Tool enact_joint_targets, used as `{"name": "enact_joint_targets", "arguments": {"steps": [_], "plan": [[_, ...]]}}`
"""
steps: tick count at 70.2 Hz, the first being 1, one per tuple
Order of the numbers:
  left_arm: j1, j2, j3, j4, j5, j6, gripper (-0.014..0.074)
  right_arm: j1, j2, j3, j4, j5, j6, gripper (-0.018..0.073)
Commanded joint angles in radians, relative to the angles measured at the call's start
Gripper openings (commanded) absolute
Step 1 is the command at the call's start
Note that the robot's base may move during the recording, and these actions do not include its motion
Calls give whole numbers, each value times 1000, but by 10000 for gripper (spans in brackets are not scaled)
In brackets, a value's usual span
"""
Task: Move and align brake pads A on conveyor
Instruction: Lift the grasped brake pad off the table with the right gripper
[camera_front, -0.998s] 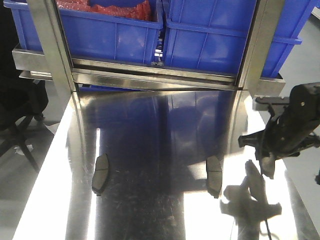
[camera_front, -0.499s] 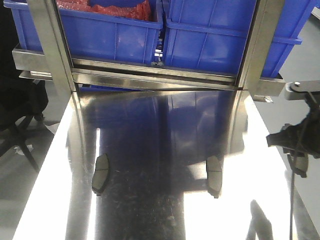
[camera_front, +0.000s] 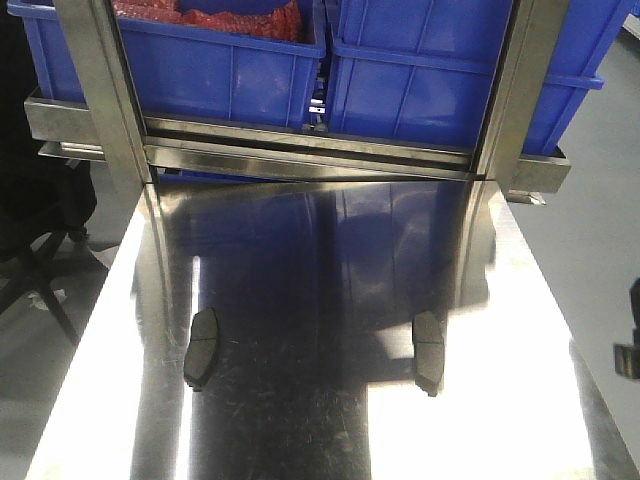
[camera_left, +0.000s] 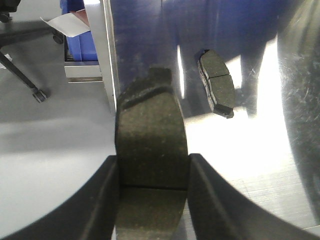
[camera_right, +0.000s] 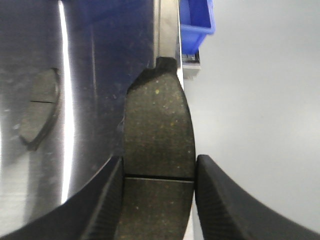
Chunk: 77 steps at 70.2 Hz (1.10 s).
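I see my left gripper (camera_left: 152, 162) clamped on a brake pad (camera_left: 150, 135) held in its jaws. On the steel table (camera_front: 330, 260) lie the left pad (camera_front: 200, 348) and right pad (camera_front: 428, 352), well apart. My right gripper (camera_right: 159, 165) clamps a fourth pad (camera_right: 157, 120) likewise.

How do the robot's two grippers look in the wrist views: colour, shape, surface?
The left gripper has two matte black jaws with broad, rounded shoulders. The right gripper looks alike: black, rounded jaws with a smooth, matte surface. No cables or markings show in these views.
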Motion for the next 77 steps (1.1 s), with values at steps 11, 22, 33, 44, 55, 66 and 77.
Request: {"name": "enact_joint_targets", "arguments": {"steps": [11, 22, 33, 44, 55, 66, 77], "plan": [[-4, -5, -28, -8, -72, -9, -6, -2, -256, 102, 54, -87, -13, 8], [-4, -5, -28, -8, -72, -9, -6, -2, -347, 157, 93, -67, -21, 8], [-4, -5, -28, -8, -72, -9, -6, -2, -376, 189, 107, -72, -44, 8], [-4, -5, -28, -8, -72, -9, -6, -2, -376, 203, 105, -86, -44, 8], [-4, -5, -28, -8, -72, -9, -6, -2, -376, 203, 92, -107, -47, 8], [-4, -5, -28, -8, -72, -9, -6, -2, -376, 203, 87, -101, -55, 8], [-4, -5, -28, -8, -72, -9, -6, -2, -376, 203, 87, -100, -55, 8]]}}
